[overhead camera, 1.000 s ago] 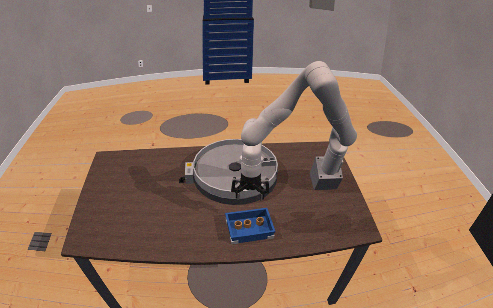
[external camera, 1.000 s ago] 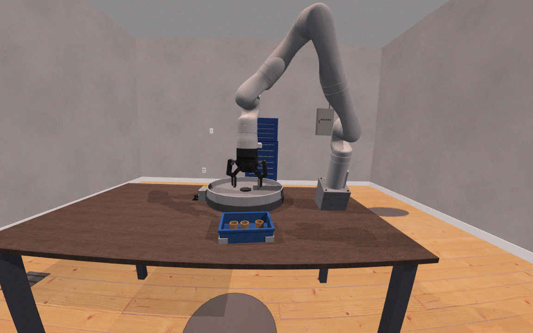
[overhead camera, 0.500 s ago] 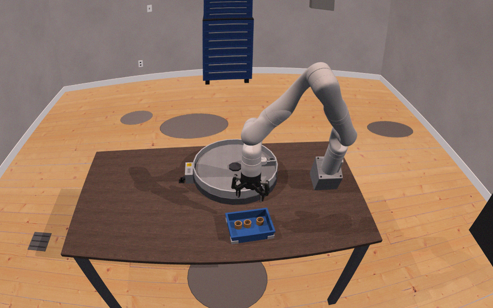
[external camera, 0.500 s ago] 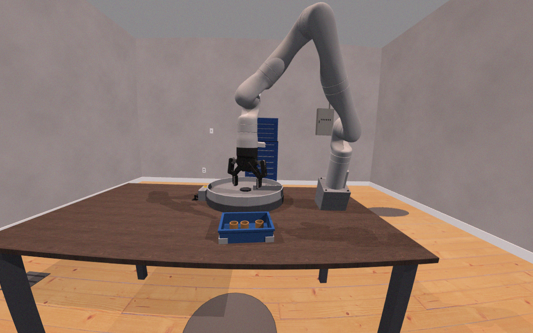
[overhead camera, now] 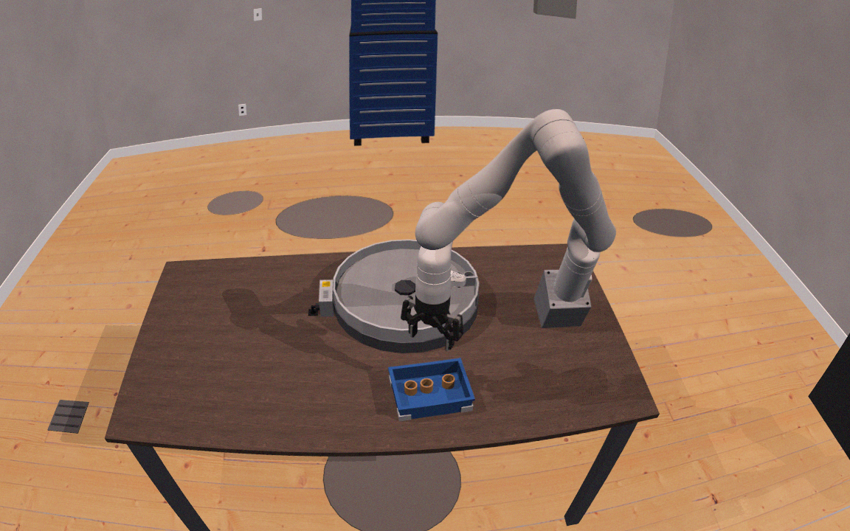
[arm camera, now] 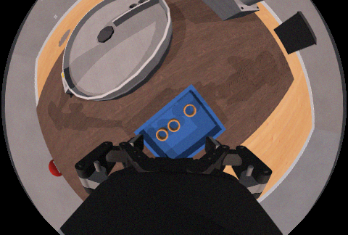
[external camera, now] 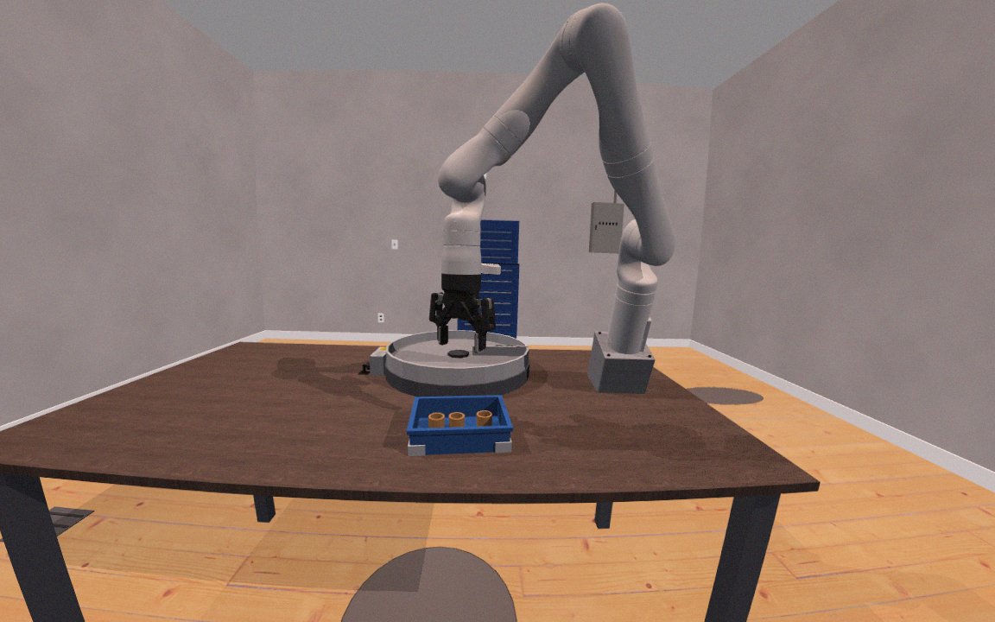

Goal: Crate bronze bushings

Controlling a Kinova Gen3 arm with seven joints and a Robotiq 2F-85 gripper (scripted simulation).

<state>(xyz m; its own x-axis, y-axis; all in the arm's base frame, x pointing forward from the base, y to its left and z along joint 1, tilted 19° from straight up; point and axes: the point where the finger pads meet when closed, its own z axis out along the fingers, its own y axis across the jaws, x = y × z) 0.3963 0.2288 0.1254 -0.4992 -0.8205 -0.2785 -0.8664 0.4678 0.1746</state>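
Three bronze bushings stand upright in the blue crate (overhead camera: 432,409) (external camera: 459,442) (arm camera: 164,110): a left one (overhead camera: 411,391) (external camera: 436,422) (arm camera: 162,140), a middle one (overhead camera: 426,388) (external camera: 456,422) (arm camera: 174,130) close beside it, and a right one (overhead camera: 448,383) (external camera: 484,422) (arm camera: 190,116) a little apart. My gripper (overhead camera: 431,335) (external camera: 460,340) (arm camera: 174,143) is open and empty, high above the table, between the crate and the turning table (overhead camera: 361,328) (external camera: 454,375) (arm camera: 109,72). In the wrist view three dark grey rings, the steel bushings (arm camera: 133,6), sit in a row behind the turning table's divider. I see no bronze bushing on the turning table.
The divider (arm camera: 135,11) runs from the dark hub (overhead camera: 405,287) (arm camera: 105,34) to the turning table's wall. A small grey box (overhead camera: 325,296) stands at its left side. The arm's grey base (overhead camera: 561,311) (external camera: 619,371) (arm camera: 230,1) stands at the right of the brown table (overhead camera: 217,383).
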